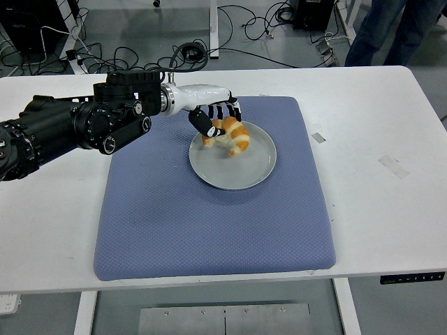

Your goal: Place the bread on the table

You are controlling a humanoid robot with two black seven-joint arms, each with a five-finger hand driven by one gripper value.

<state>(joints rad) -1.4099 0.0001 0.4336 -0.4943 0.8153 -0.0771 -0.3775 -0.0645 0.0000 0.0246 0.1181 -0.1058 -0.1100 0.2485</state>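
A golden croissant point(230, 136) hangs just above the grey plate point(241, 171), lifted off its surface. My left hand point(215, 120) is shut on the croissant's left end, thumb in front and fingers curled over the back. The plate rests on the blue mat point(209, 209) toward its far middle. My left arm point(77, 125) reaches in from the left edge over the white table point(377, 174). The right arm is out of view.
A person's legs point(391, 28) stand beyond the table's far right corner. Cables point(140, 52) lie on the floor behind the table. Two pieces of tape point(394, 165) mark the white tabletop right of the mat.
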